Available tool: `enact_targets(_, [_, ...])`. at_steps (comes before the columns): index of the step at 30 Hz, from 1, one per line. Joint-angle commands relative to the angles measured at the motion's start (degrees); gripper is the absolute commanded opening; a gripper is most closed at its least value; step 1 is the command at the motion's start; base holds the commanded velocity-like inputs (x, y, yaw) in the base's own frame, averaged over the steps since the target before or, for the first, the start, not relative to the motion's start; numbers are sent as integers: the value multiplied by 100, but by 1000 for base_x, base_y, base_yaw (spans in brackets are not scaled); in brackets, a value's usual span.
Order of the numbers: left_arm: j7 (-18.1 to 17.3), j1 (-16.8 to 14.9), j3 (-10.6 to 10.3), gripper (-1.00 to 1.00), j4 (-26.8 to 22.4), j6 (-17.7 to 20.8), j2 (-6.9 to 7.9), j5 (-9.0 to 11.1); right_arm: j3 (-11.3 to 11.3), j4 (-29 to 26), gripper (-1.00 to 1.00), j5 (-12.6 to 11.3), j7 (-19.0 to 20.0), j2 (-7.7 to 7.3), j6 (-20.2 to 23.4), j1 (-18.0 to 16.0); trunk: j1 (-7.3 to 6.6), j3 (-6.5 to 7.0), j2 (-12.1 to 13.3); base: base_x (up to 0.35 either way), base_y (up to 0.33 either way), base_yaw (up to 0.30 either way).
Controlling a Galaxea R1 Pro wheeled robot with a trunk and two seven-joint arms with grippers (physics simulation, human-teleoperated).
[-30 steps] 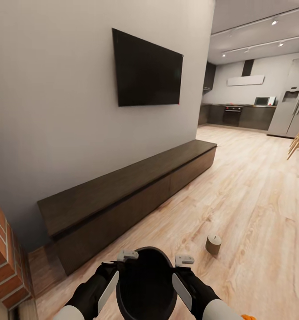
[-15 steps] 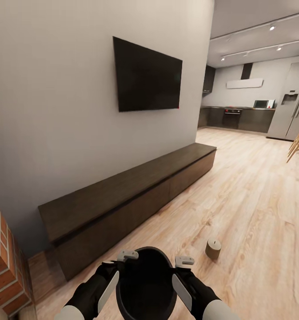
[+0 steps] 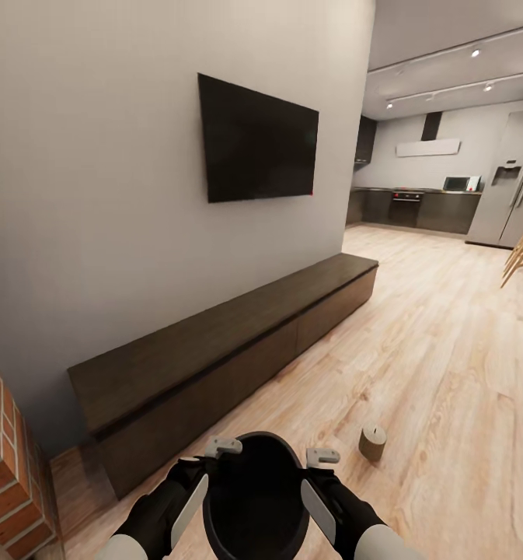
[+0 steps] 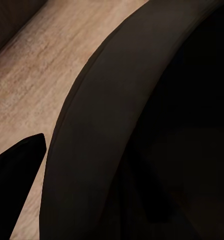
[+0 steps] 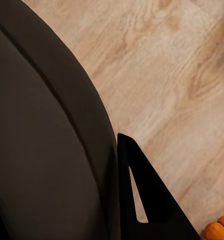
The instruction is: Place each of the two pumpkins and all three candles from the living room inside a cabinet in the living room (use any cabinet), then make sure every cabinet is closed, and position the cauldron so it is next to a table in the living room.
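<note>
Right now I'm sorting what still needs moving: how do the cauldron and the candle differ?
The cauldron is black, wide and open-topped, held up between the left tool and right tool; the candle is a small olive-tan closed cylinder with a wick. The cauldron is off the floor, while the candle stands upright on it, untouched. Both are round and lie outside the closed cabinet.

Head camera looks down the room; both wrist cameras sit close against the cauldron [image 3: 255, 498].

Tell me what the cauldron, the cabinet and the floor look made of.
Cauldron: matte black, likely metal or plastic; no grain, hardly any shine.
Cabinet: dark-brown wood or veneer; faint grain, flat handleless fronts.
Floor: pale wood planks or laminate; clear grain, satin.
</note>
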Motion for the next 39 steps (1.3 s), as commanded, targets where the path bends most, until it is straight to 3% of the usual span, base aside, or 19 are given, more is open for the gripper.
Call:
enact_targets(1, [50, 0, -19, -100, -4, 24, 6, 126, -25, -71, -100, 99, -45, 0, 6, -8, -24, 13, 38, 0, 0, 0])
enact_targets(16, [50, 1, -19, -100, -2, 24, 9, 129, -25, -147, -100, 99, -11, 0, -3, -8, -353, 282, 640, 0, 0, 0])
enact_targets(39, [50, -1, -22, -100, -14, 24, 11, 132, -24, -152, -100, 100, -16, 0, -4, -8, -353, 282, 640, 0, 0, 0])
